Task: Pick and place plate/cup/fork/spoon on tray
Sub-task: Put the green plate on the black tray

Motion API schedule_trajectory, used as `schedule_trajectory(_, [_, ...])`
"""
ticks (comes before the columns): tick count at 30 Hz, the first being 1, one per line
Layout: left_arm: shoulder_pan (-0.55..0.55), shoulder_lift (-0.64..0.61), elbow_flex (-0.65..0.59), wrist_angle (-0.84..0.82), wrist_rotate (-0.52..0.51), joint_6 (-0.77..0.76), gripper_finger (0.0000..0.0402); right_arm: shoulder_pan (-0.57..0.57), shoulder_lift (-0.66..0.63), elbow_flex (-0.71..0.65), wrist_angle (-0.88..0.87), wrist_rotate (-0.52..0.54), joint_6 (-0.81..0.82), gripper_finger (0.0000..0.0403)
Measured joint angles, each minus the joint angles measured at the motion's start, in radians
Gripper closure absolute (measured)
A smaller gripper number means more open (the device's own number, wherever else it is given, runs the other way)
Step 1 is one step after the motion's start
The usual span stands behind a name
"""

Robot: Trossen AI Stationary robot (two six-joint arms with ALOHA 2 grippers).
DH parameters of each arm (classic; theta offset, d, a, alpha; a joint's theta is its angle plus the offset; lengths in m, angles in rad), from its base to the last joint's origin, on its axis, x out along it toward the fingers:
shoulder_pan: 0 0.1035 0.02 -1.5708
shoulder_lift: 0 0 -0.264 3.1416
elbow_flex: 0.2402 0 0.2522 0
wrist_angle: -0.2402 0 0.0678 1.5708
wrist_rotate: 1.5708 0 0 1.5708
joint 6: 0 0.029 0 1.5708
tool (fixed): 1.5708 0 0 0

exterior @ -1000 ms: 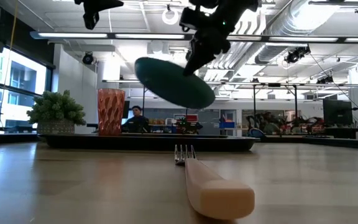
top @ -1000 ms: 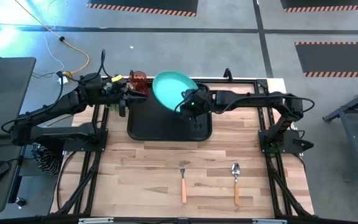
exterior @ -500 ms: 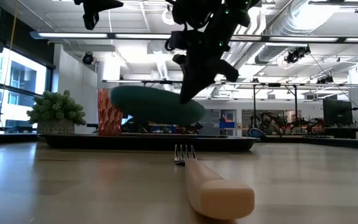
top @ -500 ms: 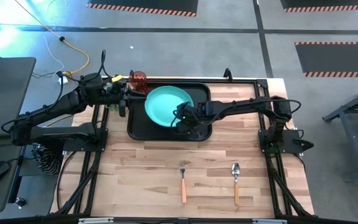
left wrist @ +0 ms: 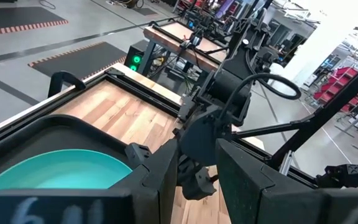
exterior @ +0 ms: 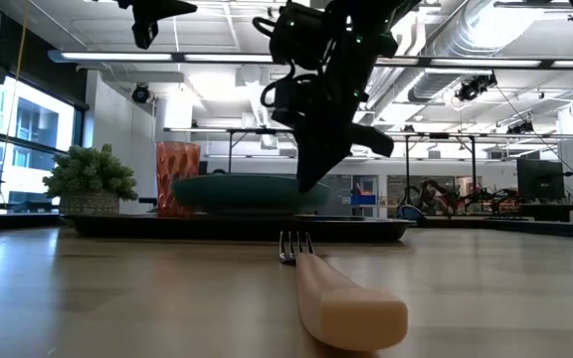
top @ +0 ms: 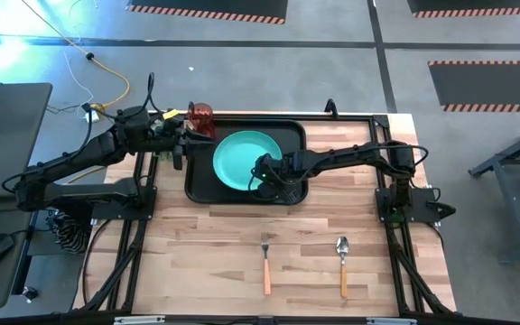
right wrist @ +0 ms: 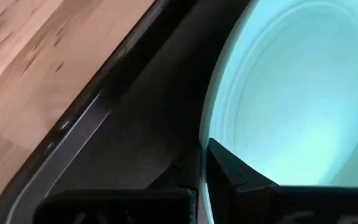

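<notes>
The teal plate lies level and low inside the black tray; it also shows in the low view. My right gripper is shut on its near right rim. The red-brown cup stands upright at the tray's far left corner. My left gripper hangs open and empty just beside the cup, above the tray's left edge. The fork and the spoon lie flat on the wooden table near its front edge. My right gripper pinches the plate's rim between its two fingers, one finger inside the rim and one outside. The fingers come from the table's right, slanting down. The plate sits level in the tray; whether its base rests on the tray floor I cannot tell.
A green spiky potted plant shows beyond the table in the low view, left of the cup. The fork's handle lies close to the low camera. The right part of the tray and the wooden table between tray and cutlery are bare.
My right gripper has gone down and toward the table's near edge with the plate. The plate, tilted and held high over the tray's far edge before, has tipped level and come down into the tray.
</notes>
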Motion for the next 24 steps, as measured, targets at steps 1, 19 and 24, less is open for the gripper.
schedule_trajectory(1, [0.000,0.000,0.000,0.000,0.000,0.000,0.0300,0.000,0.001,0.000,0.000,0.001,-0.009,0.0403])
schedule_trajectory(19, [0.000,0.000,0.000,0.000,0.000,0.000,0.0300,-0.022,0.003,0.000,0.009,-0.050,-0.020,0.0403])
schedule_trajectory(24, [0.000,0.000,0.000,0.000,0.000,0.000,0.0300,-0.022,0.024,0.000,0.015,-0.075,-0.018,0.0403])
